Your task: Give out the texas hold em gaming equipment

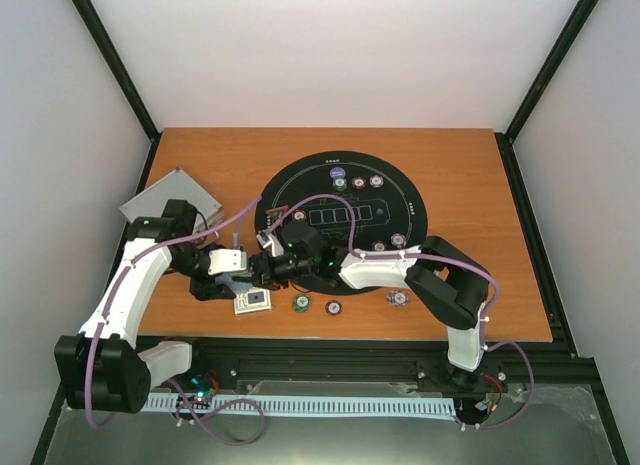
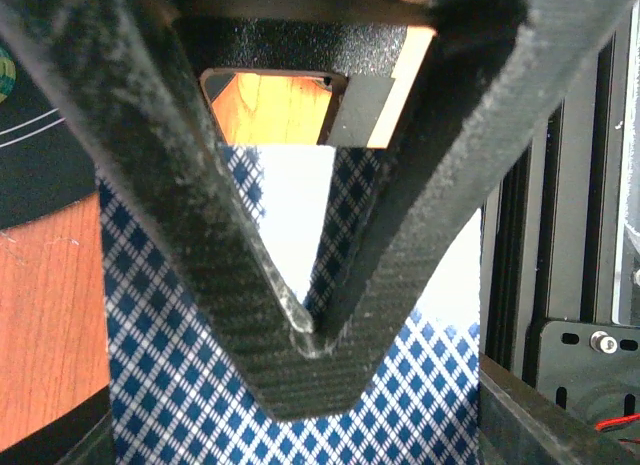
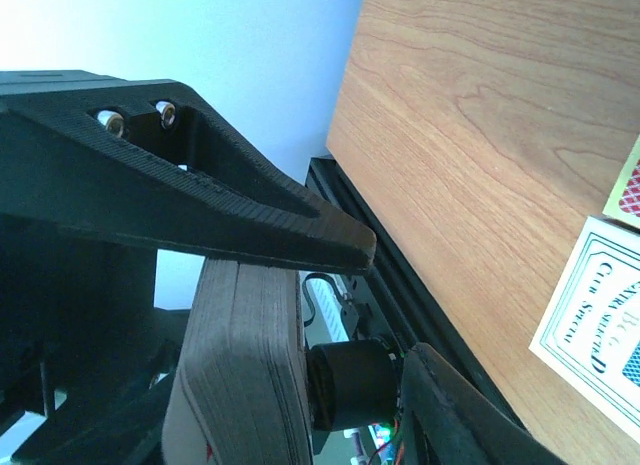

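Note:
My right gripper (image 1: 270,268) is partly open around a thick deck of playing cards (image 3: 240,365), held on edge just above the table's near side; in the right wrist view, the gripper (image 3: 392,305) shows one finger (image 3: 300,230) across the deck's top. My left gripper (image 1: 238,275) meets it from the left. In the left wrist view, the left gripper (image 2: 312,330) has its tips apart on a card (image 2: 352,190) with a blue-and-white diamond back. More diamond pattern (image 2: 180,365) fills the view below. Striped poker chips (image 1: 300,304) lie near the front edge, others (image 1: 358,182) on the black mat (image 1: 300,175).
A white card box (image 1: 253,301) lies flat under the two grippers; it also shows in the right wrist view (image 3: 600,305) next to a red-backed card (image 3: 625,190). A silver case (image 1: 170,198) sits at the back left. A black rail (image 1: 400,350) runs along the front edge.

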Controlling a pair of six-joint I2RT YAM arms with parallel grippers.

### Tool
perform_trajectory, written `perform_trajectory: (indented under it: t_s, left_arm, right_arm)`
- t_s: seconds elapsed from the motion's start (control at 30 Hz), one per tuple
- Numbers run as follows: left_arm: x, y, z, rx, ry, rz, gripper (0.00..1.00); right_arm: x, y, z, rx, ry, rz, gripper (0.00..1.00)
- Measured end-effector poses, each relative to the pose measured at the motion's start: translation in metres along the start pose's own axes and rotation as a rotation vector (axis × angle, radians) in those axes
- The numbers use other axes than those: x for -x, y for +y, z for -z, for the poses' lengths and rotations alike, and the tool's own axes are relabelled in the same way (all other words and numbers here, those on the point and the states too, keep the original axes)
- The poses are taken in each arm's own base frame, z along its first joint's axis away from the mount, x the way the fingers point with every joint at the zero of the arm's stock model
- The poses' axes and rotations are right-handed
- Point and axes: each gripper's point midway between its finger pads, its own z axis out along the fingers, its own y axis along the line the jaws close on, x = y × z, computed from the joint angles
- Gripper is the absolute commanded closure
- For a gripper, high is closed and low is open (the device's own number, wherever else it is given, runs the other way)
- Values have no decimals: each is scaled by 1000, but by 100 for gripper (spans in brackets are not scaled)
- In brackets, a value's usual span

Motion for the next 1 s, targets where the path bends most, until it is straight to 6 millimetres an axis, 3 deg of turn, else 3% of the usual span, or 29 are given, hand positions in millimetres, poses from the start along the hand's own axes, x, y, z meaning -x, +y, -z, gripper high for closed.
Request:
perform_trajectory:
  t_s: [0.13, 0.47, 0.57, 0.83, 1.0]
  left_arm:
    - [-2, -1, -1, -2, 8, 3, 99]
    - [-8, -2, -5, -6, 31, 9, 99]
    - [-9, -1, -5, -3, 38, 10, 99]
    - [-17, 0, -13, -21, 61, 39, 99]
    - [-21, 1, -16, -19, 73, 49, 99]
  right_arm:
    - [-3, -5, 3, -14, 4, -13, 44]
    - [-6, -11, 7, -46, 18, -37, 45]
    - [-5, -10, 8, -52, 17, -37, 53]
    - [-3, -8, 14, -73, 2, -35, 88]
    - [-1, -7, 19, -87, -10, -36, 92]
